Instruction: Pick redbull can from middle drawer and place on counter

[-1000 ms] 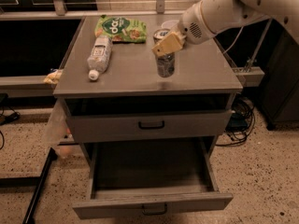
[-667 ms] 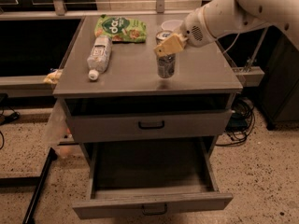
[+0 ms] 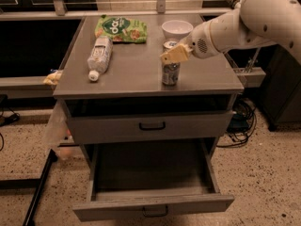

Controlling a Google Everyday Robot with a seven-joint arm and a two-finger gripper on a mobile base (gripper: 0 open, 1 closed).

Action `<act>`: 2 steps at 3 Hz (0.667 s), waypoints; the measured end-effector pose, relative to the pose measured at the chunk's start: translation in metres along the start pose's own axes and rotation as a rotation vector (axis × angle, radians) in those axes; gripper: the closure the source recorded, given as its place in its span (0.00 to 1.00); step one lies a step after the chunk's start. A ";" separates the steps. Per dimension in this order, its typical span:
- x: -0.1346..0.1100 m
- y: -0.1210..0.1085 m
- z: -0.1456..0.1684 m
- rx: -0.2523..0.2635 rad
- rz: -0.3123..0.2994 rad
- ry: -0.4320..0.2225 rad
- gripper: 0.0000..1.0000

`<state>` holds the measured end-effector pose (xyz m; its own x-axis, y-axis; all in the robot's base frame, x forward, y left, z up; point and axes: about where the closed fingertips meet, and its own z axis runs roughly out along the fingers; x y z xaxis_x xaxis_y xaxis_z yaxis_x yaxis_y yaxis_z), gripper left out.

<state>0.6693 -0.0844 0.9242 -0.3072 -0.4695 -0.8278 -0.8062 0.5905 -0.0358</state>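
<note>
The redbull can (image 3: 170, 74) stands upright on the counter (image 3: 131, 69), right of its middle and near the front edge. Its silver top shows above the gripper's tan finger (image 3: 175, 54). My gripper (image 3: 173, 55) reaches in from the right on the white arm and is shut around the can's upper part. The can's base looks to be on or just above the counter top. The middle drawer (image 3: 150, 206) is pulled wide open below, and its dark tray shows nothing inside.
A white bowl (image 3: 177, 28) stands just behind the can. A plastic bottle (image 3: 99, 56) lies on the counter's left side and a green snack bag (image 3: 121, 28) at the back. The upper drawer (image 3: 150, 126) is closed. Cables lie on the floor at right.
My gripper and the can have moved slightly down and toward the counter's front edge. The drawer and the other objects have not moved.
</note>
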 end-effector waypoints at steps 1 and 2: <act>0.012 -0.003 0.005 0.003 0.004 -0.010 1.00; 0.012 -0.004 0.005 0.003 0.004 -0.010 0.81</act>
<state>0.6707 -0.0893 0.9114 -0.3052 -0.4607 -0.8334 -0.8033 0.5946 -0.0345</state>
